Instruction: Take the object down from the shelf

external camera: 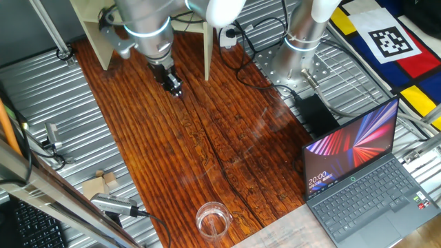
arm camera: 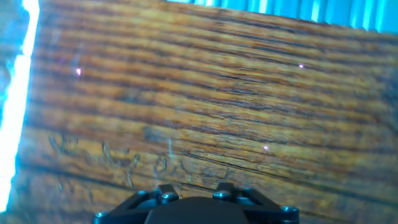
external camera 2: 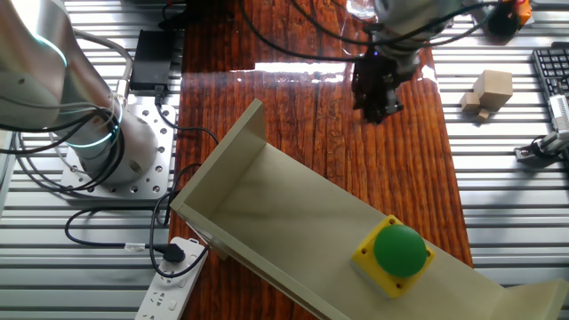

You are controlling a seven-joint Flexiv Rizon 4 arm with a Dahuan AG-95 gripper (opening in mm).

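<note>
While the hand [external camera 2: 380,96] hung over the worktop [external camera 2: 311,116], finger state indeterminable, the yellow box [external camera 2: 392,258] sat on the shelf [external camera 2: 267,222], lower right. Likely light, rigid; grip flat sides, not the rounded button [external camera 2: 399,248].

Glossy grained wooden table [external camera: 207,151]

Dark wooden tabletop [external camera: 227,138] on ribbed metal bench [external camera: 41,89], glare streaks.
</note>
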